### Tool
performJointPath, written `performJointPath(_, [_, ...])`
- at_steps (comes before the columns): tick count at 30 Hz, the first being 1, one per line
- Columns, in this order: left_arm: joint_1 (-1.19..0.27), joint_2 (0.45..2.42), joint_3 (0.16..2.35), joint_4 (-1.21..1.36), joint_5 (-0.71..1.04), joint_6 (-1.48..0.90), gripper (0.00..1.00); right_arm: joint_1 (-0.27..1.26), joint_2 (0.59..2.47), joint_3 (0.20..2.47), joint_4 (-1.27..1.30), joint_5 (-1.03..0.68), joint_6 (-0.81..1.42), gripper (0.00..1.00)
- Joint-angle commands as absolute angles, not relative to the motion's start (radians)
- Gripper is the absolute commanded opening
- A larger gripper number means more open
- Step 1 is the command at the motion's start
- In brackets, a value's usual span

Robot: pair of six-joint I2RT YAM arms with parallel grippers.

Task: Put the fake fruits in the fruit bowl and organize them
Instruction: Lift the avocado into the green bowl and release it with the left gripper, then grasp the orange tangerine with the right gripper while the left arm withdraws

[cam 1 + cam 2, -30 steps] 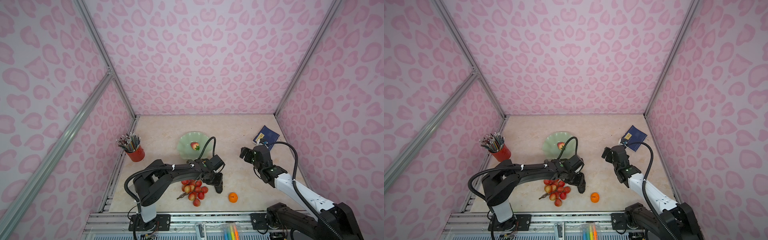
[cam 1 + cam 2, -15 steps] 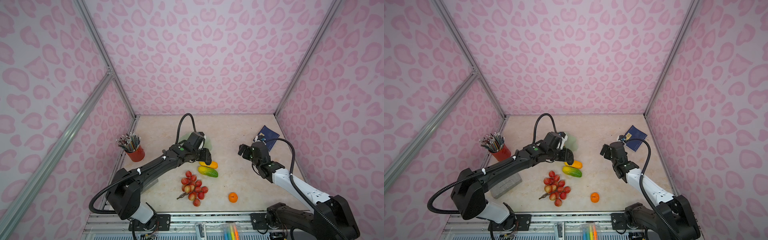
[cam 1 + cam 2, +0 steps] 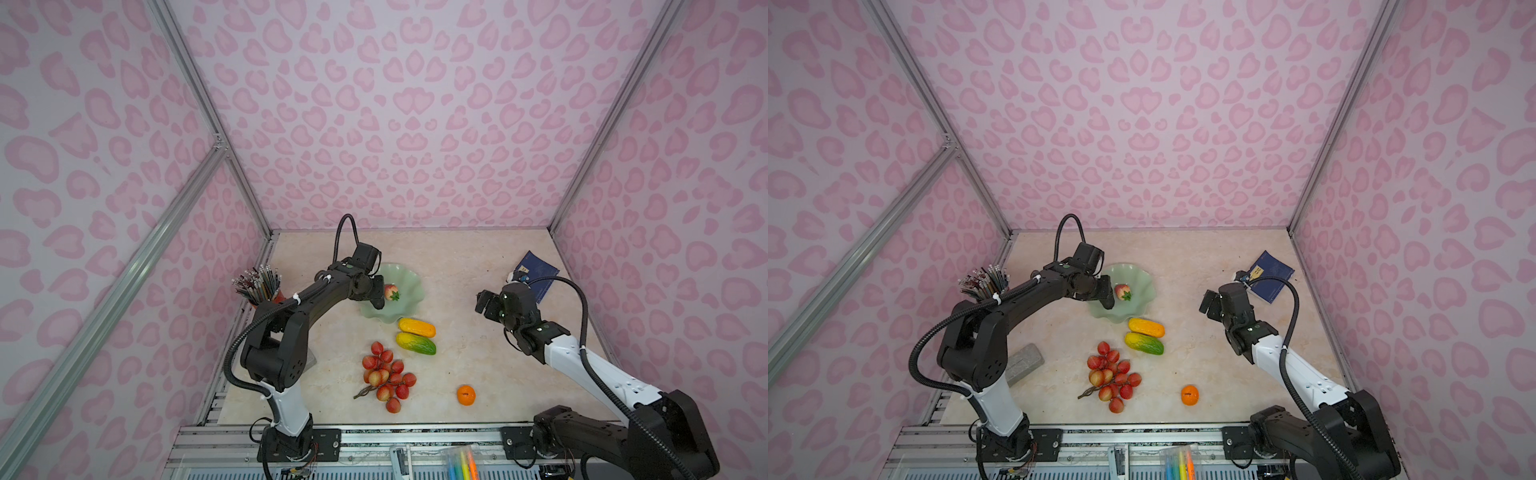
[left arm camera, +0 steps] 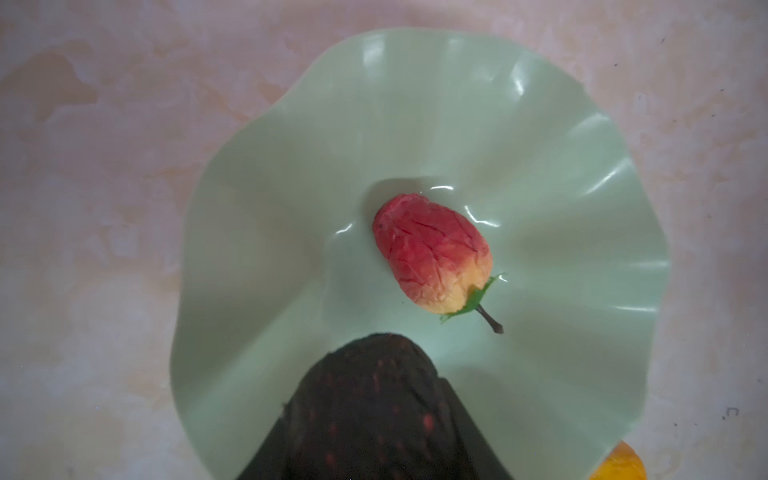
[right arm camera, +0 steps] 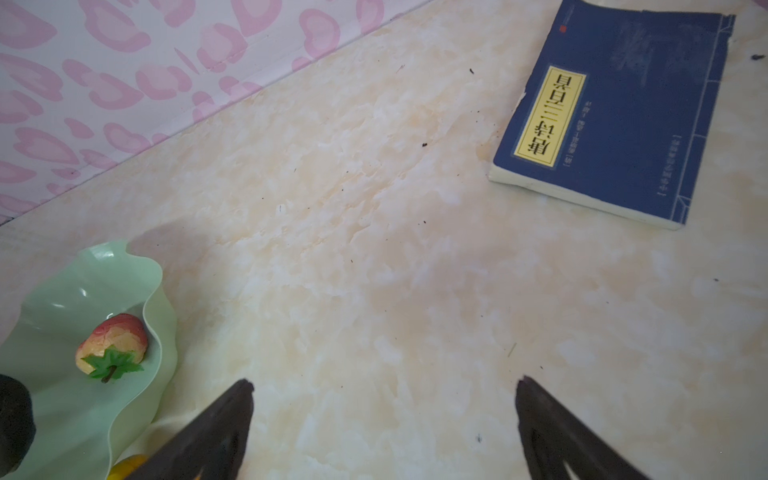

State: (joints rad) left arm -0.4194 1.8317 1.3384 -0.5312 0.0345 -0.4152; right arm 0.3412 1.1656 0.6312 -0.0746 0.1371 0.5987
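Note:
The pale green fruit bowl (image 3: 409, 277) (image 3: 1144, 279) (image 4: 291, 174) (image 5: 99, 274) holds a strawberry (image 3: 390, 292) (image 3: 1122, 291) (image 4: 432, 253) (image 5: 112, 343). My left gripper (image 3: 377, 294) (image 3: 1108, 294) hangs over the bowl's near left part, shut on a dark avocado-like oval (image 4: 374, 415). On the table lie a yellow-orange oblong (image 3: 417, 327) (image 3: 1146, 327), a yellow-green oblong (image 3: 415, 343) (image 3: 1144, 343), a red grape bunch (image 3: 386, 376) (image 3: 1113, 376) and a small orange (image 3: 466, 395) (image 3: 1189, 395). My right gripper (image 3: 484, 301) (image 3: 1208, 301) (image 5: 384, 395) is open and empty, right of the bowl.
A red cup of pencils (image 3: 259, 286) stands at the left wall. A blue book (image 3: 536, 276) (image 5: 623, 112) lies at the back right. A grey block (image 3: 1025, 363) lies by the left arm's base. Markers (image 3: 457, 461) sit at the front rail.
My left arm has swung from beside the grapes back to the bowl, carrying the dark oval. The two oblong fruits now show. The right arm barely moved.

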Motion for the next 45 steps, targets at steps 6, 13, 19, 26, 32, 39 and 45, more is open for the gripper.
performJointPath(6, [-0.405, 1.912, 1.392, -0.545, 0.022, -0.413, 0.56, 0.341, 1.151, 0.622, -0.114, 0.122, 0.581, 0.97])
performJointPath(13, [-0.403, 1.868, 1.388, -0.517, 0.038, -0.411, 0.7, 0.344, 1.157, 0.621, -0.137, 0.108, 0.583, 0.97])
performJointPath(19, [-0.403, 1.711, 1.352, -0.438, 0.037, -0.403, 0.71, 0.395, 1.131, 0.626, -0.203, 0.049, 0.55, 0.95])
performJointPath(26, [-0.403, 1.423, 1.134, -0.179, -0.05, -0.412, 0.73, 0.655, 1.118, 0.615, -0.395, 0.166, 0.624, 0.93])
performJointPath(32, [-0.404, 1.154, 0.864, 0.095, -0.15, -0.475, 0.77, 0.861, 1.124, 0.582, -0.525, 0.193, 0.771, 0.89])
performJointPath(39, [-0.402, 0.926, 0.656, 0.308, -0.271, -0.519, 0.96, 1.026, 1.083, 0.51, -0.49, 0.133, 0.938, 0.84])
performJointPath(45, [-0.402, 0.921, 0.645, 0.27, -0.259, -0.535, 0.97, 1.143, 1.13, 0.49, -0.462, 0.144, 1.029, 0.82])
